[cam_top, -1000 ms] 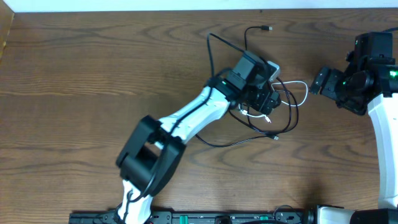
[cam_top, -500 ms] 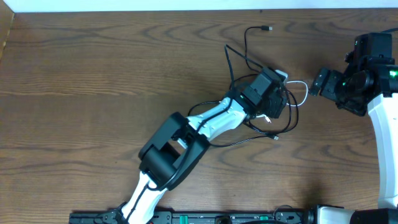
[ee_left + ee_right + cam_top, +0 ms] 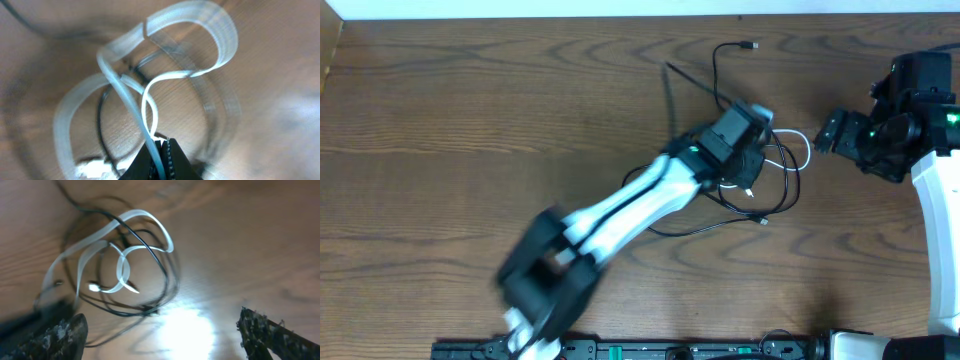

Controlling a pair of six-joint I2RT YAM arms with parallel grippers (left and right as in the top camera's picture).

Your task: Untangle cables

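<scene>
Pinching white cable point(image 3: 122, 92), left pincer point(image 3: 161, 146) outstretched

Brown wood desk point(image 3: 470, 120), visible grain, slight sheen; white cable point(image 3: 220, 30) smooth, glossy plastic; black cable point(image 3: 150, 247) smooth, duller; pads point(image 3: 62, 332) of the right claw point(image 3: 160, 330) rough, dark, grainy.

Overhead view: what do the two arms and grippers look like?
Both arms have white links and black joints. The left arm has a thin dark cable along its white link. The right arm shows green lights on its black wrist. The left gripper has dark, tapered fingers; the right gripper has dark, rough-edged ones.
</scene>
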